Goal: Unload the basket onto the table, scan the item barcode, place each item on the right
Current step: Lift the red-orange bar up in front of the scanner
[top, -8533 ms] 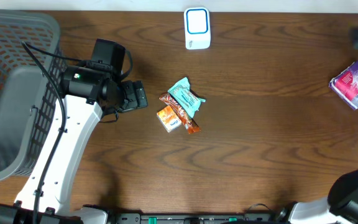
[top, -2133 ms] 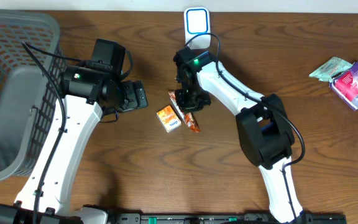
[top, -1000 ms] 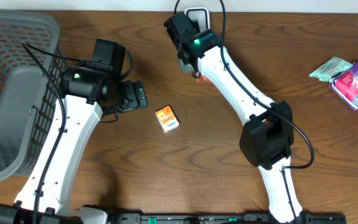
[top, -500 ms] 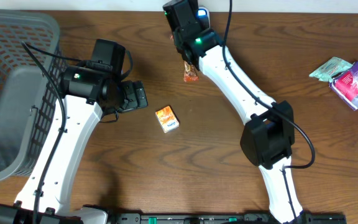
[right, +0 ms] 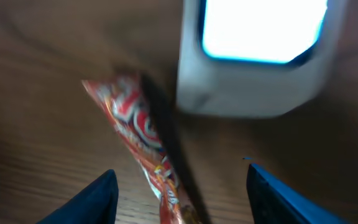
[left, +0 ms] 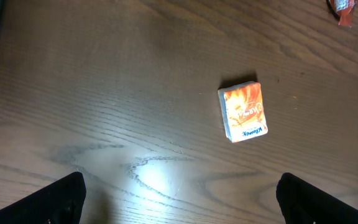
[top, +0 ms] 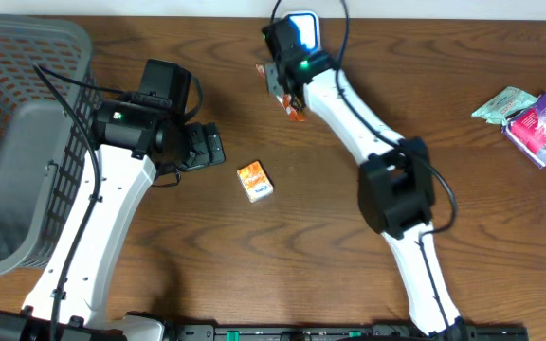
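Note:
A red-and-orange snack bar (right: 143, 146) lies slanted just in front of the white scanner (right: 260, 59) with its lit blue-rimmed window. My right gripper (right: 182, 199) is closing, with its blue fingers on either side of the bar and not touching it. From overhead the bar (top: 297, 112) pokes out beside the right gripper (top: 281, 80), close under the scanner (top: 303, 26). My left gripper (left: 179, 199) is open and empty above bare wood, short of an orange tissue pack (left: 243, 112). From overhead, the left gripper (top: 211, 147) is left of the pack (top: 255, 181).
A grey mesh basket (top: 27, 142) fills the left side of the table. At the far right lie a teal packet (top: 502, 102) and a purple pack (top: 543, 128). The bar's tip (left: 342, 6) shows in the left wrist view's top right corner.
The right jaws are now closing on the snack bar in front of the scanner. The left arm and the orange pack have not moved.

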